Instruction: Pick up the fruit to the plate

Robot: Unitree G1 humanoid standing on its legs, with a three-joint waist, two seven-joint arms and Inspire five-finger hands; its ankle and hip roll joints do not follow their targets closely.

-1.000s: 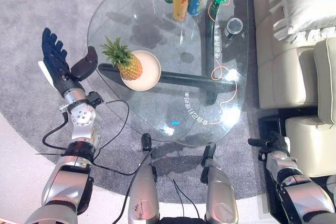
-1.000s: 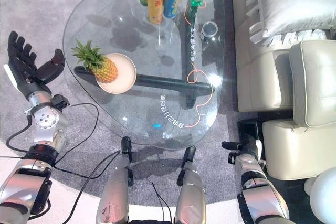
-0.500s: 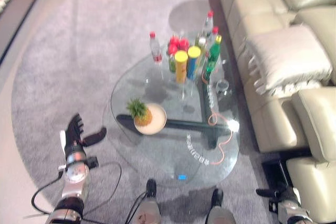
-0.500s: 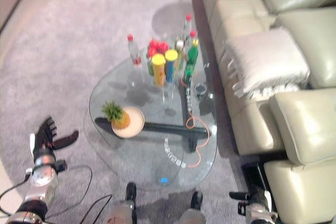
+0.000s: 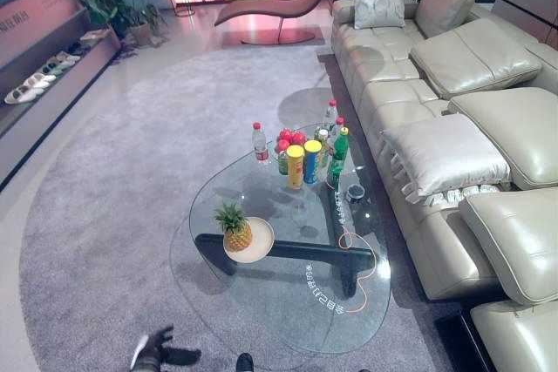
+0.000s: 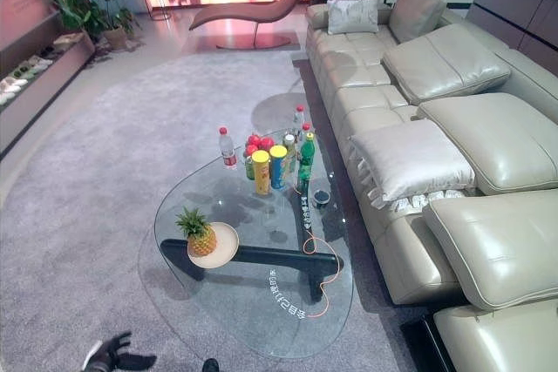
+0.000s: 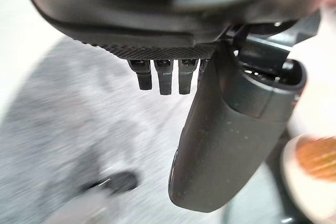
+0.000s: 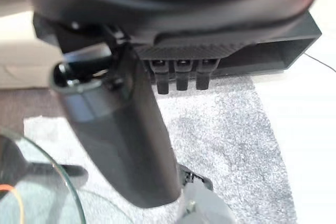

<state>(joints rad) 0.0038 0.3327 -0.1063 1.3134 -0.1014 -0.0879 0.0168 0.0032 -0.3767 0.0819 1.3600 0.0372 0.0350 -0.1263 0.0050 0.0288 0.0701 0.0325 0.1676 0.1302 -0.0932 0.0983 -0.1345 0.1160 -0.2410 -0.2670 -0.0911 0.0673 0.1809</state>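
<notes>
A pineapple (image 5: 235,228) stands upright on a round cream plate (image 5: 260,246) at the near left of the glass coffee table (image 5: 296,311). My left hand (image 5: 155,355) shows at the bottom edge, high over the grey carpet, well short of the table; it is open with its thumb spread and holds nothing. In the left wrist view its thumb (image 7: 231,140) and straight fingers (image 7: 165,80) point at the carpet, with the pineapple (image 7: 317,158) blurred to one side. In the right wrist view my right hand (image 8: 126,140) is open and empty beside the table's glass edge (image 8: 63,182).
Bottles and tall cans (image 5: 305,161) with red fruit (image 5: 290,137) crowd the table's far end. A small cup (image 5: 355,192) and an orange cable (image 5: 359,254) lie along its right side. A cream sofa (image 5: 453,67) with a pillow (image 5: 445,154) runs along the right.
The camera has lifted, so the whole room now shows and the table looks farther off. The left hand has dropped to the bottom edge. The pineapple stays on the plate.
</notes>
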